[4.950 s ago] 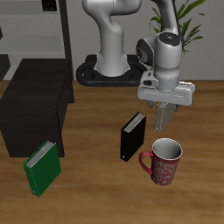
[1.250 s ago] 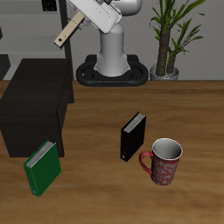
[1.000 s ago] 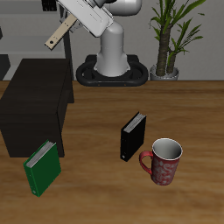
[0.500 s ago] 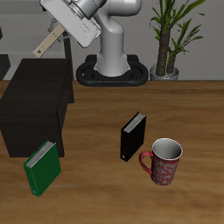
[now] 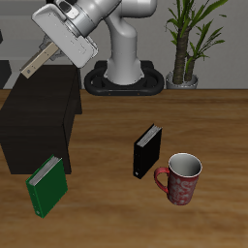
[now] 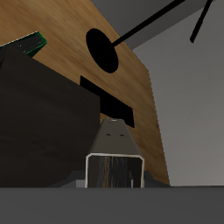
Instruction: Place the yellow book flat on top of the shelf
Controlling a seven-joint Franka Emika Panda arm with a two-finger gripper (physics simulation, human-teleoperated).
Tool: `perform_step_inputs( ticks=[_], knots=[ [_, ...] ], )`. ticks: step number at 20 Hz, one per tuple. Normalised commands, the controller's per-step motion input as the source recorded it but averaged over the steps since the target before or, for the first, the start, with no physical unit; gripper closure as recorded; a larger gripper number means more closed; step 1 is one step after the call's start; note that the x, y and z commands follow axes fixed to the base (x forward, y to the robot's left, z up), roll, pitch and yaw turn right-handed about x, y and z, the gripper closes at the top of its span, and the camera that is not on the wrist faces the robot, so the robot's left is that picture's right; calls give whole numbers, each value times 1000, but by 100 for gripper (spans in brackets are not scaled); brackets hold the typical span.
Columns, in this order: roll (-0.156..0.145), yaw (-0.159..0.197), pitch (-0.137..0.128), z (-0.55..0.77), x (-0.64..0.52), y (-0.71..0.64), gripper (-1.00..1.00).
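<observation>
The gripper (image 5: 46, 51) is closed on the yellow book (image 5: 37, 64), holding it in the air above the shelf (image 5: 39, 121), clear of its flat top. The book is tilted, its long axis slanting down and away from the fingers toward the shelf's far side. On the table (image 5: 194, 126) stand a green book (image 5: 46, 186), a black book (image 5: 146, 151) and a red mug (image 5: 180, 178)
</observation>
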Motion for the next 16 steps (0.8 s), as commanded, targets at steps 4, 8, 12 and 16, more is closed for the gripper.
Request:
perform_step_inputs(
  ticks=[4,8,12,16],
  knots=[
    [-36,-15,48,-254,157,-178,100],
    [9,18,52,-303,141,33,100],
    [-61,-27,61,-225,50,121,-100],
    [92,-64,166,-294,168,131,-100]
  ],
)
